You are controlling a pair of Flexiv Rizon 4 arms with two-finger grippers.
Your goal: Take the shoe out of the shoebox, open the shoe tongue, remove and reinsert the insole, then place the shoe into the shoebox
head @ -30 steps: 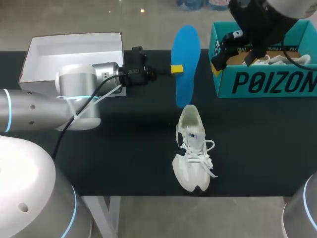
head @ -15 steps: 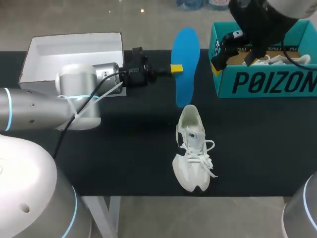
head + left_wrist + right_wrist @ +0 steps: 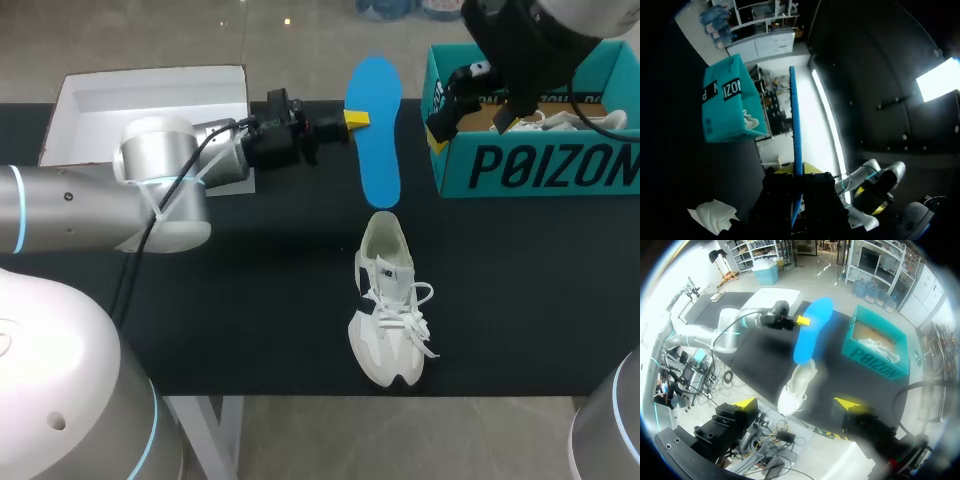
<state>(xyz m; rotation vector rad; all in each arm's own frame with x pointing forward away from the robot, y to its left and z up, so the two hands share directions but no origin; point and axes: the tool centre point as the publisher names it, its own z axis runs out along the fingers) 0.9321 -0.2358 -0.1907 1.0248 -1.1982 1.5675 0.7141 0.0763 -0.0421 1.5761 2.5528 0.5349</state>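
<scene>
**Insole out, pinched by L gripper, hanging just beyond shoe heel**

The shoe (image 3: 388, 300) lies on its sole on the table (image 3: 520, 300), out of the shoebox (image 3: 530, 165), toe toward us, heel away, laces loose. We place everything else from it.

- Insole (image 3: 375, 130): blue, lifted off the table, just beyond the shoe's heel. Its narrower end is nearest the collar; we can't tell if it touches.
- L gripper (image 3: 352, 119): beyond the shoe and a bit left. Its yellow tips are pressed onto the insole's left edge, toward the end far from the shoe. In the wrist view the insole (image 3: 796, 150) runs edge-on between the fingers, so it's a firm pinch.
- R gripper (image 3: 796, 403): up high, beyond and right of the shoe, by the shoebox. Fingers are spread, holding nothing.
- Shoebox: beyond and right of the shoe, open. White lid (image 3: 150, 100): beyond and well left.

Handling, as we judge it: the insole is thin, light foam, probably bendy, so an edge pinch lets the free end flop and twist. A grip nearer mid-length should steer it better into the opening. The shoe looks light w/ a soft upper, so it'll likely slide or tip if pushed. We'd steady it w/ the R gripper at the heel collar, not the laces or tongue.
</scene>
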